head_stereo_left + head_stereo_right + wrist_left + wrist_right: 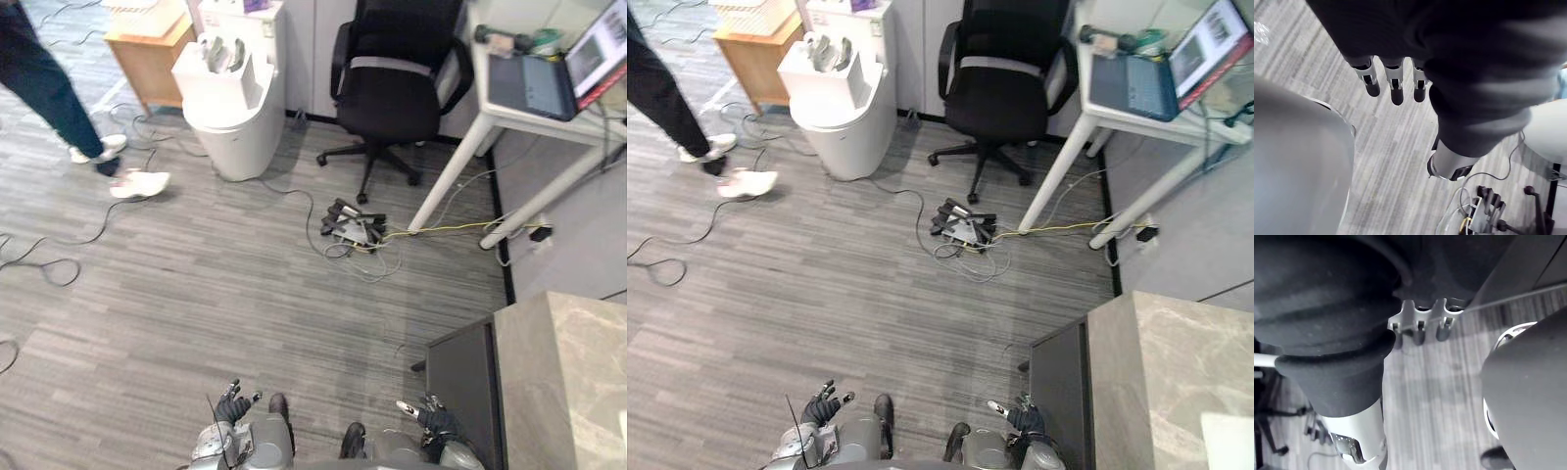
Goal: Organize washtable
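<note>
We see a grey striped floor (216,294), a black chair (392,98), a white bin (240,127), a tan wooden cabinet (147,54) far left, and a beige marbled bench (573,382) near right.

Thing: washtable (560,387), a boxy counter at the lower right of the head views, standing on the grey striped floor (245,294).
Top: stone top (1161,377), a flat, level slab of pale grey-beige with faint marble veining and a straight, sharp far-left corner.
Side: dark side panel (458,397), almost black and upright, facing the open floor and dropping straight from the slab's left edge.
On the top: a white patch (1230,438) at the slab's lower right. It is cut off at the frame edge, so what it is cannot be told.
</note>
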